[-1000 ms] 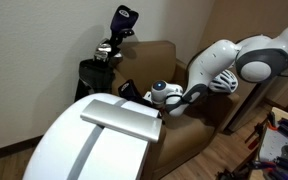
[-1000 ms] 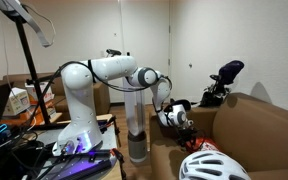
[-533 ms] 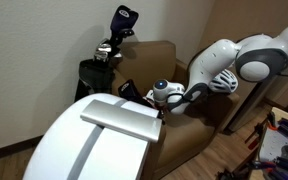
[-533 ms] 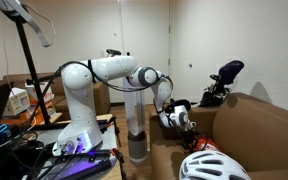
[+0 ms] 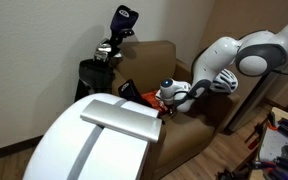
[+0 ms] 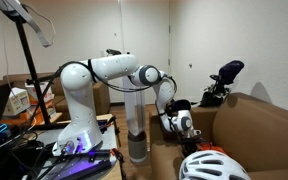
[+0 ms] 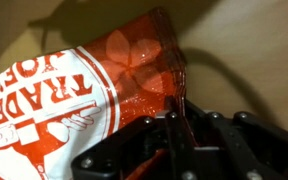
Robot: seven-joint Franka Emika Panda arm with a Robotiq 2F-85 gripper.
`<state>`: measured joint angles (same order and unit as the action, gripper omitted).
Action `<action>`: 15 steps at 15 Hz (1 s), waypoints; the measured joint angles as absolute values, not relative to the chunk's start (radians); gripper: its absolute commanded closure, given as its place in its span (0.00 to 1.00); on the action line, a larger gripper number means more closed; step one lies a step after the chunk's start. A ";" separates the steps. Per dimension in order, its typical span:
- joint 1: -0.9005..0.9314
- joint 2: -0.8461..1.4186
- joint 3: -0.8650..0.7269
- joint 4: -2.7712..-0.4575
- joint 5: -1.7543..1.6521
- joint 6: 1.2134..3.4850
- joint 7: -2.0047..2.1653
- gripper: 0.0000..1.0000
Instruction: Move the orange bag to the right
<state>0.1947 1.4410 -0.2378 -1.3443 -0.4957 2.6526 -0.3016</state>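
In my wrist view the gripper is clamped on the crinkly edge of the orange bag, and I can read its red lettering. In an exterior view I see only an orange sliver beside the gripper, down by the armchair seat. I cannot tell whether the bag touches the cushion.

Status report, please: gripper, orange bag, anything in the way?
Gripper shut on orange bag, pinching its edge. Bag over brown armchair. Nothing seen blocking in wrist view.
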 measured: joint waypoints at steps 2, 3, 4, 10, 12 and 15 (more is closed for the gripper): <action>0.174 1.423 -0.239 -1.387 -0.494 2.652 -0.294 0.94; 0.167 1.413 -0.240 -1.409 -0.494 2.648 -0.290 0.94; 0.162 1.404 -0.242 -1.432 -0.494 2.640 -0.287 0.94; 0.138 1.356 -0.271 -1.572 -0.494 2.518 -0.255 0.94; 0.129 1.354 -0.269 -1.598 -0.495 2.442 -0.261 0.95; 0.115 1.357 -0.238 -1.610 -0.497 2.300 -0.304 0.68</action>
